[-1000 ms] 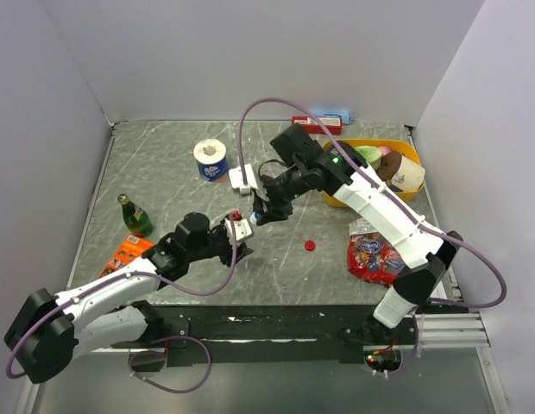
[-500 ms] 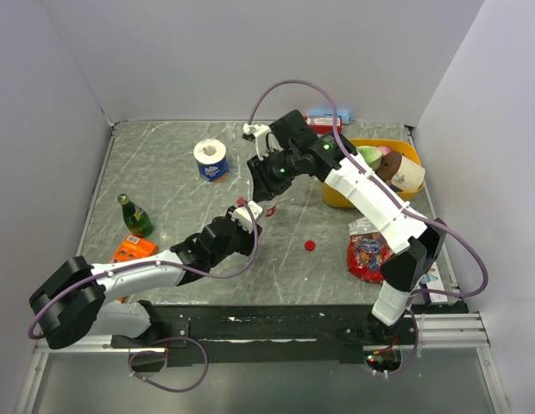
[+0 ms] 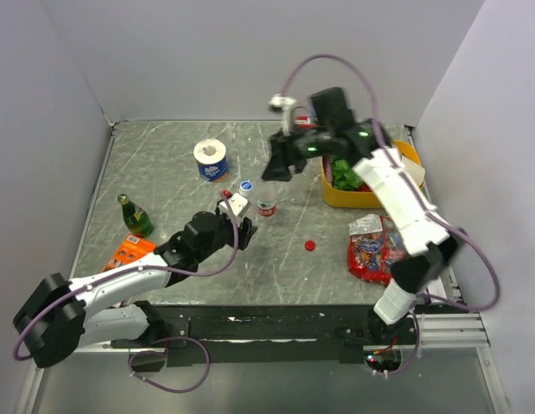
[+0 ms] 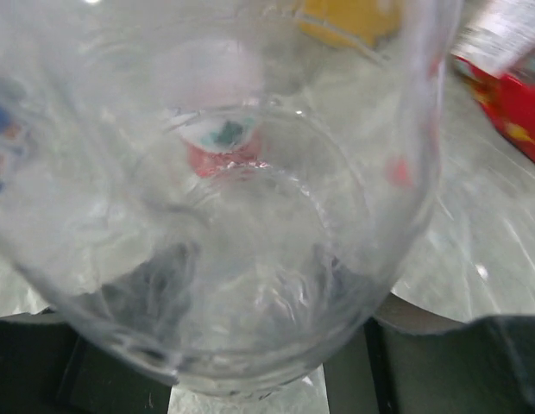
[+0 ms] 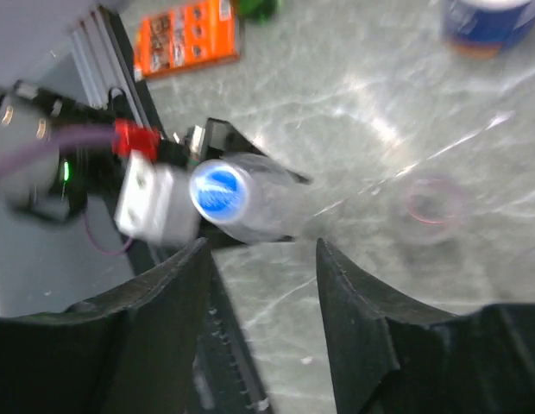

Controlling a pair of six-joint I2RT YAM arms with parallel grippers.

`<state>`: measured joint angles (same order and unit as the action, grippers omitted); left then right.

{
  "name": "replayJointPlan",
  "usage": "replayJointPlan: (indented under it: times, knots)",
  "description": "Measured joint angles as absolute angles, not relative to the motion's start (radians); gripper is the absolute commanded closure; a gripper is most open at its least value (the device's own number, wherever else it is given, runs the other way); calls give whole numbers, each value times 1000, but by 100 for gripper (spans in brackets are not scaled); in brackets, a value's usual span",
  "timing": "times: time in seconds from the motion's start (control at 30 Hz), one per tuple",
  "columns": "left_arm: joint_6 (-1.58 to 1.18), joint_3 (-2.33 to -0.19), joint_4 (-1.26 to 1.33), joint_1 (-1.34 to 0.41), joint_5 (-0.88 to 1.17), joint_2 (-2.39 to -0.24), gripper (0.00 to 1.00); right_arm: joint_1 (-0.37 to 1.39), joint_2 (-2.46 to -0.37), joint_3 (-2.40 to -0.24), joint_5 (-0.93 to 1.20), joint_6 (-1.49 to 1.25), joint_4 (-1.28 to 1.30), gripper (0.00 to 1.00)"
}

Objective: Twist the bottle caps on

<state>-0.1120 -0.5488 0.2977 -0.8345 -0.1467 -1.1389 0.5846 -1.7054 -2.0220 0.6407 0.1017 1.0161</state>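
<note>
Left end effector (image 3: 240,203) is clamped on a tilted clear bottle (image 5: 269,219) with a blue cap (image 5: 220,191) on its neck. Can't tell how far the cap is threaded. In the left wrist view the bottle wall covers much of the frame, but the jaws show at the lower left and right. Right end effector (image 3: 280,166) is up over the bench (image 3: 164,177), jaws apart and empty. Red-label bottle (image 3: 267,203) stands upright just beside the held one, mouth open. In the blurred right wrist view only its faint rim shows. Red cap (image 3: 310,245) lies loose on the bench, well apart from both bottles.
</note>
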Motion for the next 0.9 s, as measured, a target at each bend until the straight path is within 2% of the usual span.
replayJointPlan:
  times: [0.1, 0.2, 0.43, 0.67, 0.9]
  knots:
    - [-62, -516, 302, -789, 29, -1087, 99, 491, -1561, -1861, 770, 239, 921, 33]
    - [27, -508, 285, -759, 227, -1055, 99, 508, -1425, -1741, 861, 388, 880, 32]
    - [363, -648, 39, -684, 606, -1155, 99, 682, -1396, -1777, 918, 833, 982, 32]
    - [562, -712, -106, -675, 729, -1206, 99, 766, -1430, -1774, 859, 1165, 1163, 37]
    - [618, -712, -148, -675, 748, -1205, 99, 779, -1480, -1777, 800, 1312, 1291, 44]
